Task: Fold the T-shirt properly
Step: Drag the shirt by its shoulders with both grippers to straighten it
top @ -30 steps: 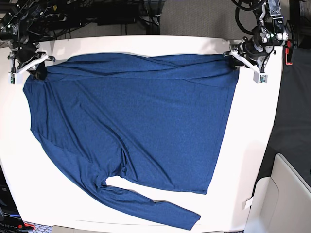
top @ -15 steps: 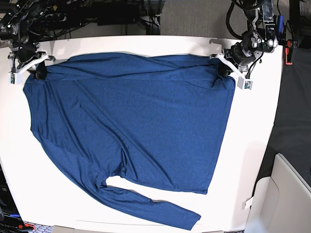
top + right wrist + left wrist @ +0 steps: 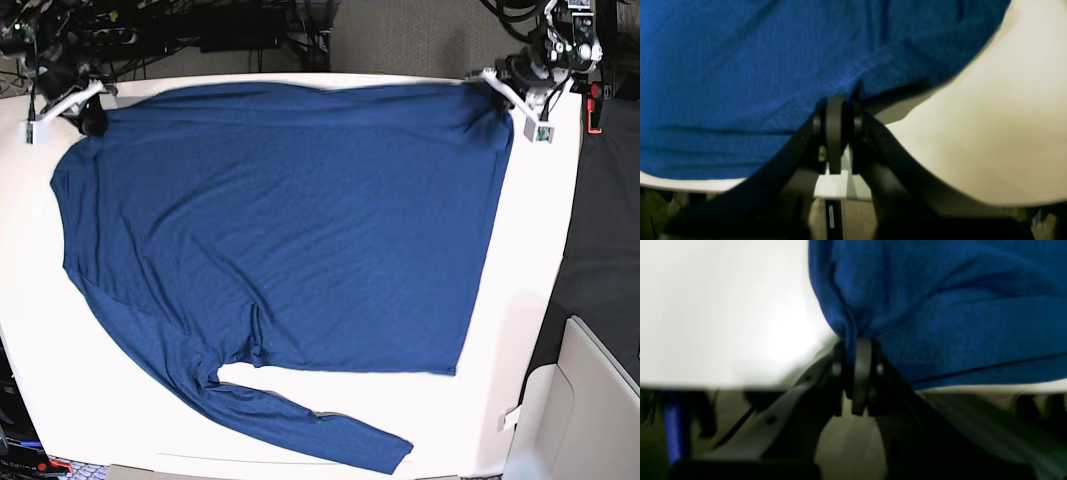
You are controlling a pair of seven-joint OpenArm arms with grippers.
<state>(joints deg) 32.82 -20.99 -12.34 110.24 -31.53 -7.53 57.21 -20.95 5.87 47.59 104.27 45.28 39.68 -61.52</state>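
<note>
Tools both pinch the T-shirt (image 3: 270, 230): left tool (image 3: 855, 350) at 1 o'clock, right tool (image 3: 840, 106) at 11, cloth spread flat across your surface (image 3: 520, 300). Pull unevenly and one thin edge may slip.

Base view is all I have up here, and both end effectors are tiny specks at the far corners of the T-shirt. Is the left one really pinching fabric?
Observer: Yes. The left wrist view shows the left end effector shut on a bunched fold at the edge of the T-shirt.
Operator: And the right?
Observer: The right end effector is shut on the T-shirt too; the right wrist view shows the stitched hem running into its jaws.
Operator: Is the cloth lifted there?
Observer: Beside the right grip the hem stands off the white table, with a dark shadow beneath it.
</note>
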